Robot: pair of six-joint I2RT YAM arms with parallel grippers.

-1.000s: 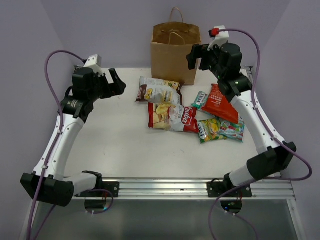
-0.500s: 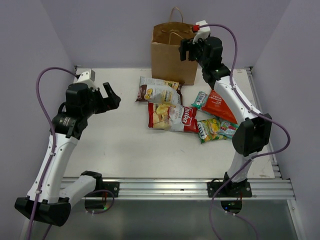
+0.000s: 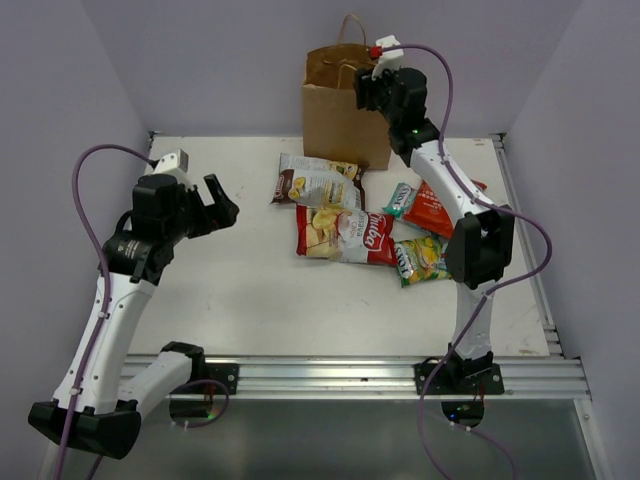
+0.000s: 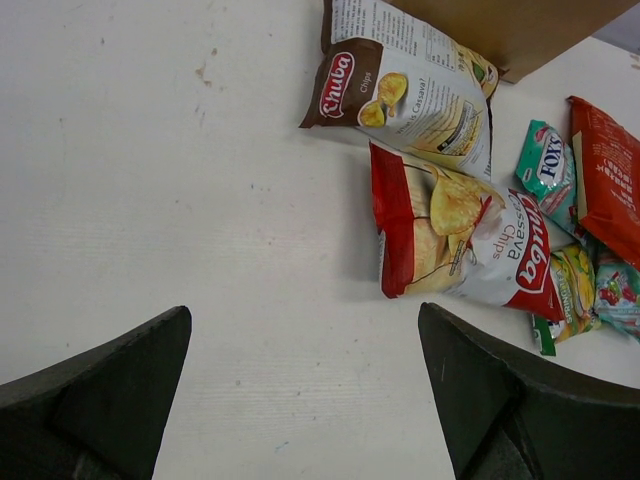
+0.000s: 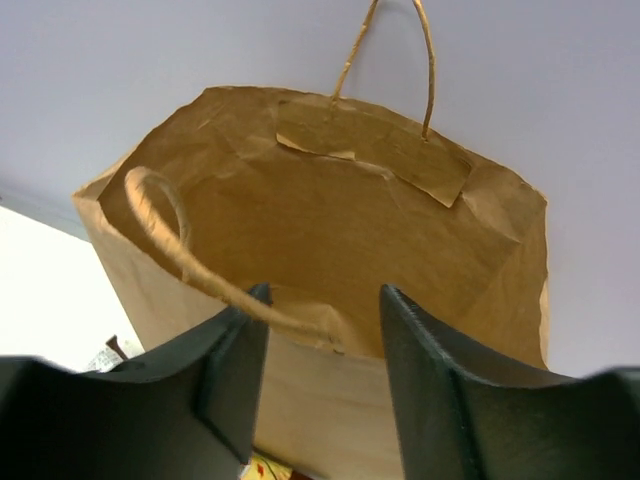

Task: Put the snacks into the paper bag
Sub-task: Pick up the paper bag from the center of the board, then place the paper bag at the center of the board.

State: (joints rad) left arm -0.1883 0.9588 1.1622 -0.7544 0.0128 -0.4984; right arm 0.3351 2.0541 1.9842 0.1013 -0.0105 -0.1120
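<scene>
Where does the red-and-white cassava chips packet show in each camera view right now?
Top external: red-and-white cassava chips packet lies mid-table, nearer the arms than the brown kraft paper bag.
Left wrist: right of centre.
Right wrist: not identifiable.
Shared landmark: that bag, at the top edge in left wrist, filling right wrist.

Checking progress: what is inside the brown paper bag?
The brown kraft paper bag shows only bare inner walls; its bottom is hidden behind the near rim.
</scene>
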